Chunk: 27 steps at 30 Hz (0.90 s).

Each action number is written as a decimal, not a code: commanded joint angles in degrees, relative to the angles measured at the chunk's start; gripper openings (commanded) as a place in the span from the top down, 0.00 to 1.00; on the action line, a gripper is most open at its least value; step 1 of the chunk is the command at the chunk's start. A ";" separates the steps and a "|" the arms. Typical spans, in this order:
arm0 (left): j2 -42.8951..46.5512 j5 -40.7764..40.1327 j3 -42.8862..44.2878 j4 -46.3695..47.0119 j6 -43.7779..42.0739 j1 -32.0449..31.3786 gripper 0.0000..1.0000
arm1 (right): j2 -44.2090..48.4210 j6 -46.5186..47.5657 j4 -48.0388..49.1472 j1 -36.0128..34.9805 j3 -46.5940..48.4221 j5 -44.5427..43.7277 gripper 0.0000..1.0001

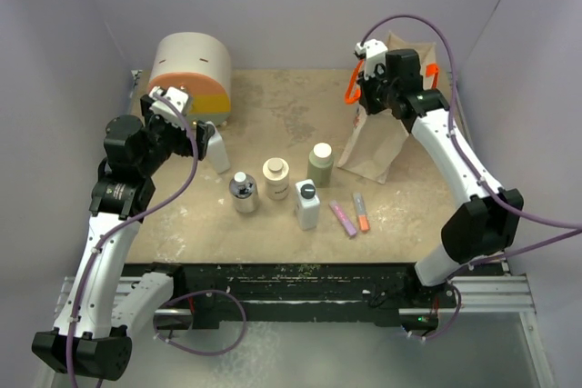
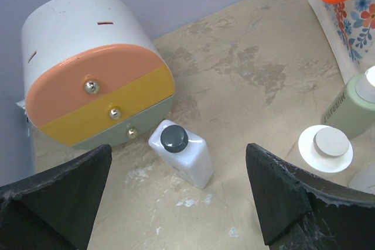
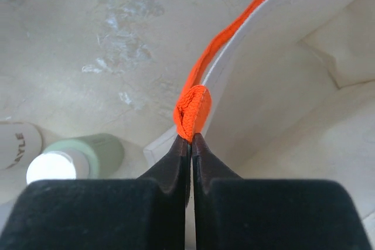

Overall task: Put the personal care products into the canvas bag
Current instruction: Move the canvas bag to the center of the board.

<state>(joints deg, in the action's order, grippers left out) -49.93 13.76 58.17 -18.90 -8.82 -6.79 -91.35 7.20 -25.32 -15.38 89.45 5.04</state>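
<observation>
Step in hand: readying the canvas bag point(image 1: 380, 150); no product loaded yet.

Bag stood at the table's far right, its orange handle point(image 3: 192, 109) pinched in the closed right gripper point(image 3: 190, 139). Green bottle point(image 1: 320, 164), cream jar point(image 1: 275, 177), clear-grey bottle point(image 1: 243, 193) and one white bottle point(image 1: 307, 204) stood to its left. A second white bottle point(image 2: 180, 151) sat by the drawer box point(image 2: 88, 68), under the left gripper point(image 2: 176, 159), jaws wide, empty. Next, probably: right lifts the handle to open the mouth, left descends squarely over that bottle.

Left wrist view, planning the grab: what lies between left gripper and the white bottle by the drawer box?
Nothing; the left wrist view shows only bare table before the white bottle.
</observation>
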 commanded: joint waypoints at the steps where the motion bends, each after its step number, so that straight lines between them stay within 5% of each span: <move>1: -0.05 2.95 2.67 0.19 -1.88 0.30 0.01 | 5.96 5.31 -3.37 -0.43 -1.34 4.18 1.00; 11: -1.11 5.80 3.13 -1.26 -3.17 0.33 0.01 | 11.06 20.88 -17.04 -0.44 -3.95 5.73 1.00; 27: -1.59 8.87 3.36 -2.91 -3.94 0.36 0.01 | 16.95 30.56 -27.02 -3.10 -8.51 12.27 1.00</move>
<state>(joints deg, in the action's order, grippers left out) -51.51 20.40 58.87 -22.24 -11.73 -6.79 -75.99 35.31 -47.66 -17.26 81.45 12.10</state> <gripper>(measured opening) 0.990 0.013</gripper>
